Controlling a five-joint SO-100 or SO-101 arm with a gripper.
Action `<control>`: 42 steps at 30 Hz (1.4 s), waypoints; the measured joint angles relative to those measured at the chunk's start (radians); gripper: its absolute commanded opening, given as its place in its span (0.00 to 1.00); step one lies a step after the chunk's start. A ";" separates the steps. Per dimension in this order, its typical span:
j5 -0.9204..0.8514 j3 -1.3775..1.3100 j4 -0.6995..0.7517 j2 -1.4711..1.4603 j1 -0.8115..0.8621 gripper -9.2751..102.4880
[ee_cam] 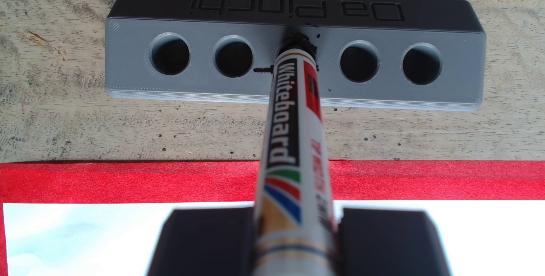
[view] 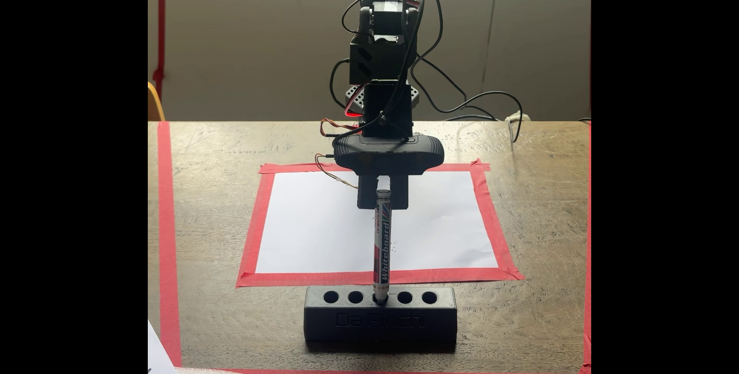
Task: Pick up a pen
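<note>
The pen (ee_cam: 283,134), a white marker with "Whiteboard" on a dark band, stands nearly upright with its tip in the middle hole of a grey holder block (ee_cam: 200,93) lettered "Da Pinchi". In the fixed view the pen (view: 382,254) rises from the holder (view: 320,322) at the table's front. My gripper (ee_cam: 295,214) has a dark finger pressed close on each side of the pen's upper end. Seen from the front, the gripper (view: 383,204) hangs over the pen's top and is shut on it.
Behind the holder lies a white sheet of paper (view: 320,222) framed with red tape (view: 360,278) on the wooden table (view: 224,318). The holder's other holes stand empty. Cables (view: 480,102) trail off at the back right, and a long red tape strip (view: 168,238) runs down the left.
</note>
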 measured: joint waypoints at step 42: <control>-0.058 -0.468 0.689 0.002 0.077 0.08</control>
